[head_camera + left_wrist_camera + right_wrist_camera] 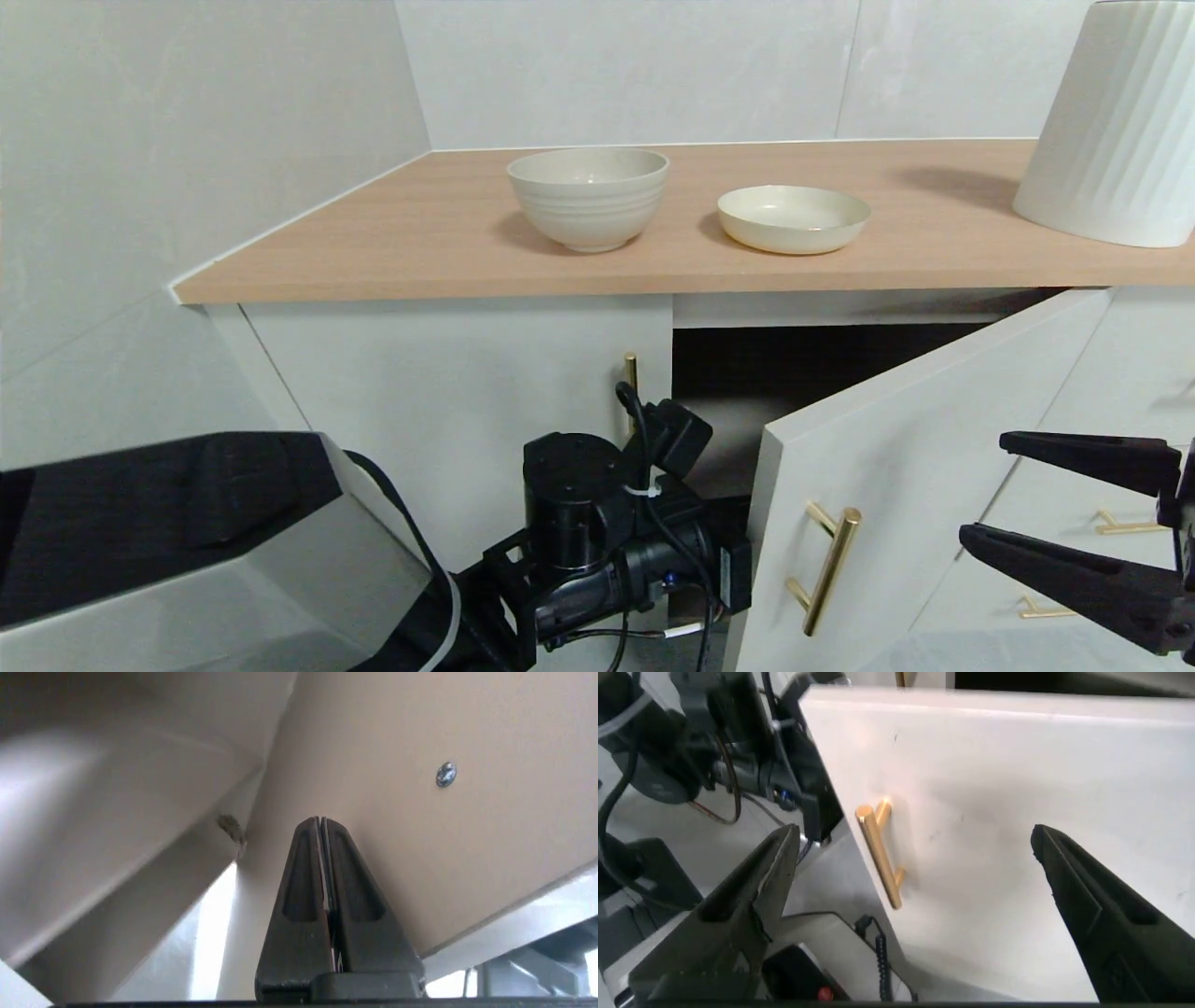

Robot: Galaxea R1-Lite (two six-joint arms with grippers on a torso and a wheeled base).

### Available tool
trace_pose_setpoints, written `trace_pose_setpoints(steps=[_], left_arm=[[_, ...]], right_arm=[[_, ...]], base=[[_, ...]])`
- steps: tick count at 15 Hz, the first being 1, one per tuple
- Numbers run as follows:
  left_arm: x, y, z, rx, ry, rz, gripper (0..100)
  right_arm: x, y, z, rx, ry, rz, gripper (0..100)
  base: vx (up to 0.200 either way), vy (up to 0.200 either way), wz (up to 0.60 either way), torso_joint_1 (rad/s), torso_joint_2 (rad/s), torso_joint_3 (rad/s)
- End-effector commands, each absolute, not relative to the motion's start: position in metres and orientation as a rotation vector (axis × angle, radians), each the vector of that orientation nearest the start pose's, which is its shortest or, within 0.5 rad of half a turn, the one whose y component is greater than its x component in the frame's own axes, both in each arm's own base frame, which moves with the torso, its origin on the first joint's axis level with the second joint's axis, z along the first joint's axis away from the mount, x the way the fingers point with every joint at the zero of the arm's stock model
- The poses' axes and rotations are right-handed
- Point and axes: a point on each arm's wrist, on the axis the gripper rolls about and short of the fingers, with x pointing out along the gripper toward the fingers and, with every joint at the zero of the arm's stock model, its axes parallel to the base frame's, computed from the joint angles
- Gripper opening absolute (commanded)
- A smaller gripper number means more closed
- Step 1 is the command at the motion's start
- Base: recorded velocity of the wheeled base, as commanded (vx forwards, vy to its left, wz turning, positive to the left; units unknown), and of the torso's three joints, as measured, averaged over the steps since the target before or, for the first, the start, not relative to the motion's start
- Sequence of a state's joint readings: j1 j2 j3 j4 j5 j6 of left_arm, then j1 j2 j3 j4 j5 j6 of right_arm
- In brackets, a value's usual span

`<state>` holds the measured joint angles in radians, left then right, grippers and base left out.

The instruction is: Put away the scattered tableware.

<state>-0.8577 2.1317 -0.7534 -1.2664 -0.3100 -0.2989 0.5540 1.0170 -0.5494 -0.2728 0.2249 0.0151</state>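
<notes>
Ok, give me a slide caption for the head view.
Bowl and dish sit on the counter above an open cabinet door.

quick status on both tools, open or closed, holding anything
Left tool: closed, empty, tucked behind the open white cabinet door.
Right tool: open, holding nothing, facing that door's gold bar handle.

A light wooden countertop runs along a pale tiled wall and into a corner on the left. A cream bowl with ridged sides stands upright on it. Just to its right, apart from it, sits a shallow cream dish. A tall ribbed white vessel stands at the far right.
</notes>
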Motion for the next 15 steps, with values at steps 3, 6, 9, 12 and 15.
trace_pose_setpoints(steps=[3,6,9,12,15], left_arm=[[0.228,-0.289,0.099,-0.222,0.314,-1.162,0],[0.227,-0.295,0.103,-0.22,0.321,-1.171,0],[0.226,-0.301,0.102,-0.211,0.346,-1.179,0],[0.231,-0.307,0.096,-0.223,0.377,-1.18,0],[0.236,-0.313,0.104,-0.307,0.429,-1.16,0]], right_arm=[[0.107,0.072,0.227,-0.015,0.186,0.779,100],[0.106,0.072,0.228,-0.014,0.18,0.779,100],[0.104,0.07,0.23,-0.012,0.164,0.778,100],[0.104,0.07,0.232,-0.011,0.158,0.778,100],[0.103,0.07,0.234,-0.009,0.147,0.774,100]], base=[[0.0,0.0,0.0,0.0,0.0,0.0],[-0.067,0.0,0.0,-0.001,0.0,-0.001],[-0.2,0.0,0.0,0.004,0.01,0.005],[0.0,0.0,0.0,0.0,0.0,0.0],[0.0,0.0,0.0,0.0,0.0,0.0]])
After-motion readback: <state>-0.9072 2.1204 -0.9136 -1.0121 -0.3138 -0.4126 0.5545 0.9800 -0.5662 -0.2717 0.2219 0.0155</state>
